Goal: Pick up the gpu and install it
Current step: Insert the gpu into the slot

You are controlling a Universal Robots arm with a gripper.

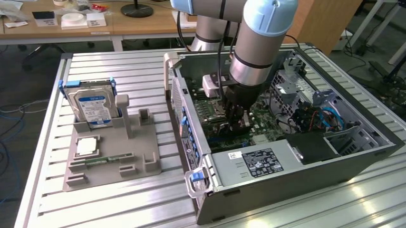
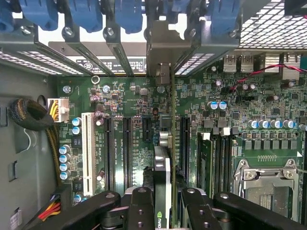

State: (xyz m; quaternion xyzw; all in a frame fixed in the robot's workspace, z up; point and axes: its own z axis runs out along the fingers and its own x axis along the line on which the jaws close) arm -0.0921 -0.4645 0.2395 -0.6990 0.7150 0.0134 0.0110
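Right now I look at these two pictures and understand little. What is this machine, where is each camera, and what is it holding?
This is a robot arm reaching into an open computer case on a metal table. One camera watches from outside; the other sits on the wrist, looking down at the green motherboard. The claw is shut on the gpu, a thin card held edge-on over the slots. Beside the case, a grey tray carries a hard drive standing upright, a memory stick and a square chip.
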